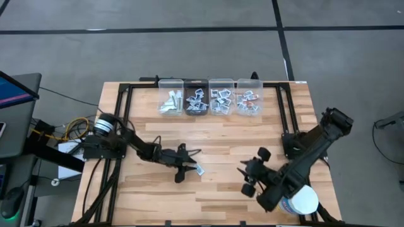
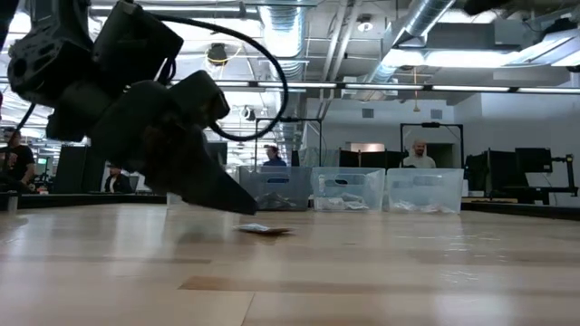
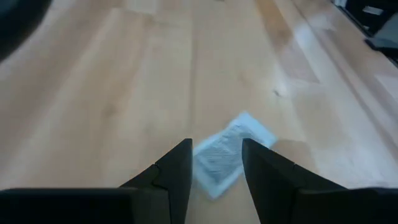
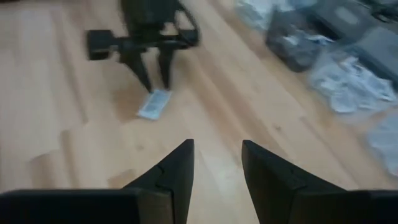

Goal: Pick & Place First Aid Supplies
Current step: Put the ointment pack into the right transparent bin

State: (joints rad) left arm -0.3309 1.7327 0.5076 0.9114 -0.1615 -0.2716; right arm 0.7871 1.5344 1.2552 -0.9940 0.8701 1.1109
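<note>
Left wrist view shows the left gripper (image 3: 216, 163) with fingers apart around a small flat white-grey paper packet (image 3: 229, 152), apparently ready to pinch it; the right gripper (image 4: 217, 163) waits nearby, fingers parted and empty.

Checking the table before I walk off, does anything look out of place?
One packet lies loose and askew on the bare table, away from the four bins holding the rest; the left gripper is over it, jaws open.

— Where is the loose packet (image 1: 199, 169) lying?
— Flat on the table (image 1: 221, 135), well apart from the four bins (image 1: 209, 98).
— And the rest?
— Other packets (image 1: 220, 101) are sitting heaped inside those bins.
</note>
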